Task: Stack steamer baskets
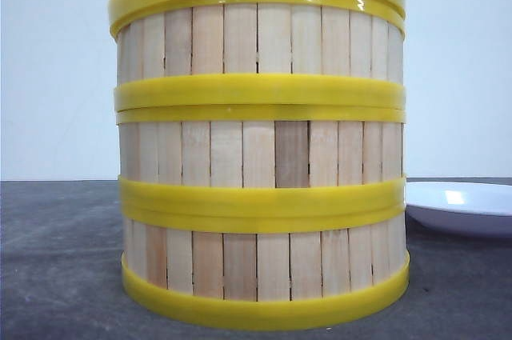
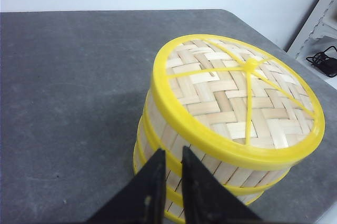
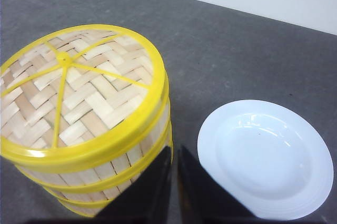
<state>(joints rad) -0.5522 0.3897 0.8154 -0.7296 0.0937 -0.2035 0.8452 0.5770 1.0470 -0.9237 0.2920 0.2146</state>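
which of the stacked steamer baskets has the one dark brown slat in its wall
The middle slatted wooden basket with yellow rims: one darker brown slat sits just right of its centre in the front view. The top basket and bottom basket show only pale slats there.

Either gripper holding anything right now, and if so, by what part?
Nothing is held. The left gripper and right gripper both have fingers nearly together with nothing between them, beside the stacked steamer baskets.

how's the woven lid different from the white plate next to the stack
The lid is woven bamboo strips with a yellow rim and yellow spokes; the plate is plain glossy white. The lid sits on top of the stacked steamer baskets; the plate lies on the grey table, beside the stack. Both are round.
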